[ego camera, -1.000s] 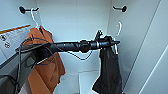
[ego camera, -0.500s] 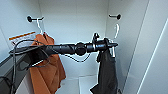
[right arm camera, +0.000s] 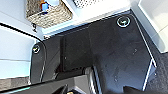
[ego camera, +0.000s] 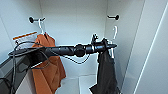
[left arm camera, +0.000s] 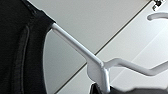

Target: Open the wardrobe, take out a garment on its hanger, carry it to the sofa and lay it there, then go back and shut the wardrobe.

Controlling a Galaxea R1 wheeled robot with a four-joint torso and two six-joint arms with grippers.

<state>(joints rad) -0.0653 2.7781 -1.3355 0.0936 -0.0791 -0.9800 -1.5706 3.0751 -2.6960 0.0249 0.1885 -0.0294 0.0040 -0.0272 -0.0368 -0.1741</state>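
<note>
The garment [ego camera: 105, 72], a black T-shirt, hangs on its white hanger [ego camera: 113, 37] inside the open wardrobe [ego camera: 75, 20], toward its right side. We reach our left arm across the interior, and our left gripper [ego camera: 110, 46] sits at the hanger's neck, clamped on it. In the left wrist view the hanger [left arm camera: 97, 67] shows close up beside the shirt's collar. An orange garment [ego camera: 48, 62] hangs to the left from a wall hook [ego camera: 33, 19]. Our right gripper is open; its wrist view shows a woven basket [right arm camera: 47, 12].
</note>
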